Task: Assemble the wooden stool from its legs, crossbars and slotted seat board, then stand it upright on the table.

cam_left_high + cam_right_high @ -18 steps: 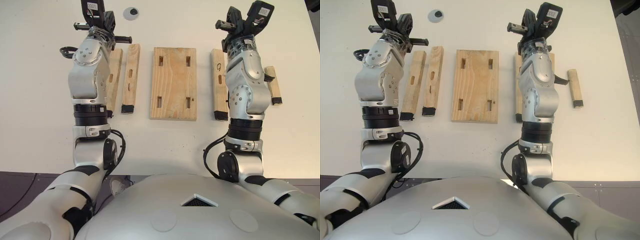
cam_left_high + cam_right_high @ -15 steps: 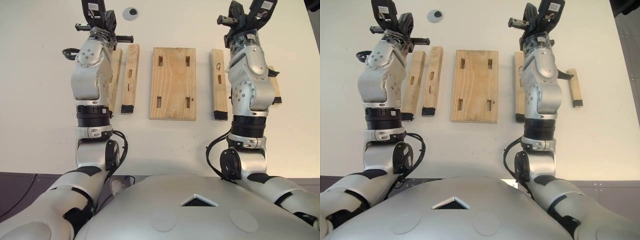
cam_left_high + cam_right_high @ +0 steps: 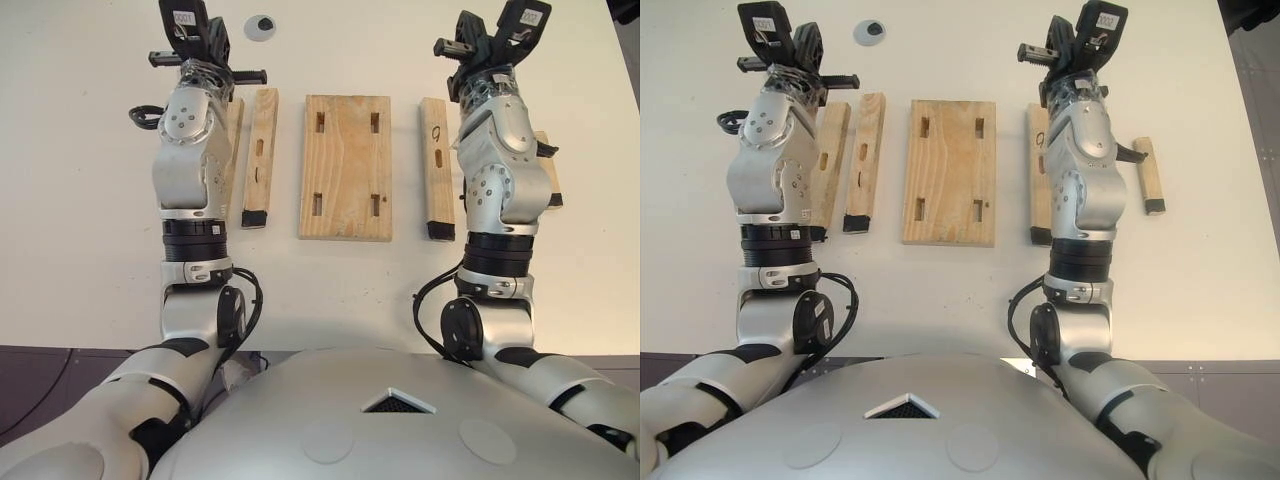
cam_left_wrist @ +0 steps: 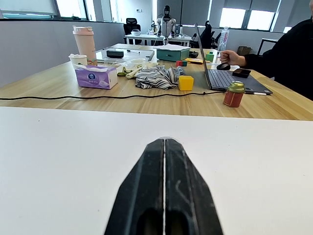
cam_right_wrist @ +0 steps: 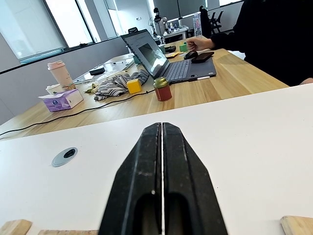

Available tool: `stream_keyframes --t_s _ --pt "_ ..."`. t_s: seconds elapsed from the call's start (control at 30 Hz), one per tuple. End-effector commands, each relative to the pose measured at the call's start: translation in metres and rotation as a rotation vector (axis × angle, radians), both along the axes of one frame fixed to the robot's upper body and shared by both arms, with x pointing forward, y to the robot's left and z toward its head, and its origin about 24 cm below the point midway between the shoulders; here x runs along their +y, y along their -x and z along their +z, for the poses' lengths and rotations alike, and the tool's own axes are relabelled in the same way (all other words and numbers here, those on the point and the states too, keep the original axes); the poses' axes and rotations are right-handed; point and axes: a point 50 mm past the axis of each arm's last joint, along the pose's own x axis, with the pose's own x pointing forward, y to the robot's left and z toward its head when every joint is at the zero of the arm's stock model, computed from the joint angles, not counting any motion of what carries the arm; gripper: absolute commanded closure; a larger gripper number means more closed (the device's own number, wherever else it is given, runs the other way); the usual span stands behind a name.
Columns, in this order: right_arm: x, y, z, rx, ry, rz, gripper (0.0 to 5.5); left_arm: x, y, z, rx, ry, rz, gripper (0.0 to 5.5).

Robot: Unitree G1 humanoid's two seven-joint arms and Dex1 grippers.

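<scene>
Left gripper (image 4: 164,144) and right gripper (image 5: 161,128) pinched together, empty, beyond far end of seat board (image 3: 346,167); legs (image 3: 262,155) flank it lengthwise, beneath each arm.

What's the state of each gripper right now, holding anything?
Left gripper: closed, holding nothing.
Right gripper: closed, holding nothing.

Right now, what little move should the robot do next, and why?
Probably open the left end effector and lower it to the nearest leg: it and the right end effector are shut, empty, and nothing is slotted into the seat board.
</scene>
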Motion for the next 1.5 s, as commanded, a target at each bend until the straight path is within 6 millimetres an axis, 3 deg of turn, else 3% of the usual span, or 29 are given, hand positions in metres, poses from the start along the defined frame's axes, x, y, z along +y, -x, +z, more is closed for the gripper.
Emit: stream_keyframes --t_s 0.03,0.23,0.43,0.53,0.67,0.77,0.87,0.97,1.07,1.27,1.5 --pt "-0.004 -0.003 0.005 -0.002 0.037 0.002 5.48 0.003 0.001 -0.002 0.017 0.054 0.031 5.5" --pt "-0.01 -0.005 0.004 0.0 0.049 -0.018 5.48 -0.008 0.001 -0.005 0.031 0.093 0.016 5.5" --pt "-0.005 -0.002 0.001 -0.004 0.044 -0.005 5.48 0.0 0.0 -0.004 0.025 0.081 0.002 5.5" --pt "-0.005 0.0 -0.003 0.005 0.04 -0.014 5.5 0.006 0.004 -0.002 0.016 0.023 -0.043 5.04" --pt "-0.007 0.006 -0.011 0.02 0.029 -0.041 5.5 0.058 0.026 -0.027 0.178 -0.14 -0.1 4.47" --pt "-0.01 0.008 -0.016 0.033 0.009 -0.076 5.5 0.095 0.04 -0.045 0.32 -0.097 0.014 3.98" --pt "-0.012 0.009 -0.018 0.03 0.001 -0.104 5.5 0.108 0.049 -0.048 0.4 -0.136 0.027 3.51" --pt "-0.014 0.012 -0.023 0.041 -0.006 -0.125 5.5 0.109 0.057 -0.051 0.476 -0.142 -0.033 3.04" --pt "-0.016 0.014 -0.025 0.047 -0.01 -0.15 5.5 0.116 0.063 -0.058 0.556 -0.239 -0.068 3.04" --pt "-0.017 0.016 -0.028 0.06 -0.009 -0.16 5.5 0.121 0.104 -0.09 0.779 -0.131 -0.078 3.04" --pt "-0.02 0.017 -0.029 0.071 -0.006 -0.174 5.5 0.119 0.135 -0.104 0.927 -0.062 -0.125 4.17"
